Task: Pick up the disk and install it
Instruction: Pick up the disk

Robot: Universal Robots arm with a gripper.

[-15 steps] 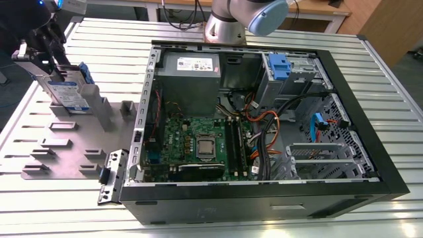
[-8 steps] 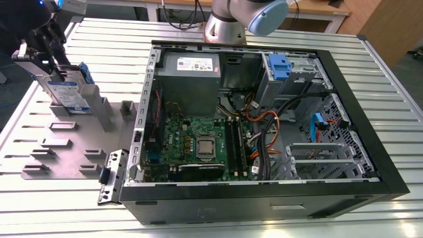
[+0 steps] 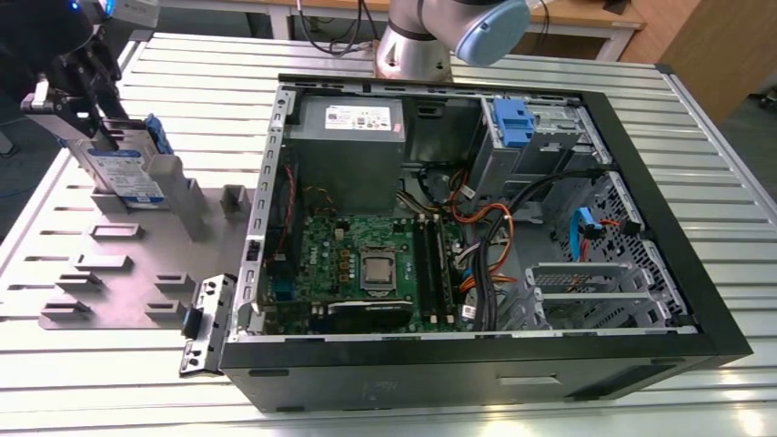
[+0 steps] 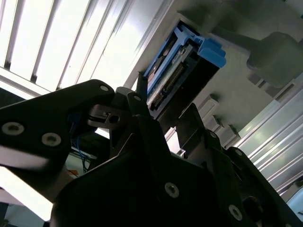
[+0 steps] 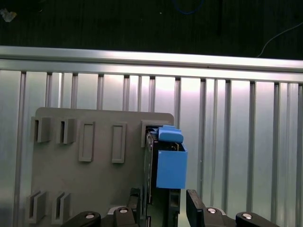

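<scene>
Disk: the disk (image 3: 126, 171) stands on edge in a slot of the grey holder (image 3: 134, 269) on the counter (image 3: 218, 73). It is at the exterior view's left, well apart from the open case (image 3: 486, 369).
Fingers: the gripper (image 5: 162, 202) is down over the disk's upper end, and the fingers (image 5: 195, 206) stand one on each face. They are released: in the first wrist view a sliver of holder shows between one finger and the disk.
Stage: judged to be the pick, with the grasp not yet closed and the disk seated in its slot.
Risk, grip: the fingers seem to reach only the disk's top edge. A hold that shallow could let the disk pivot or slip once its weight hangs free.
Risk, frame: the blue frame (image 5: 170, 165) stands proud of the metal. If a finger closes on that plastic it could flex, and the clamp would be uneven.
Risk, slot: a pull out of line with the slot walls could bind the disk or drag the holder along.
Risk, cables: orange and black cables (image 3: 486, 228) cross near the drive cages (image 3: 552, 137), and a disk corner could snag them.
Risk, cage: one cage holds a blue bracket (image 3: 510, 123). A tilted disk would likely jam on entry.
</scene>
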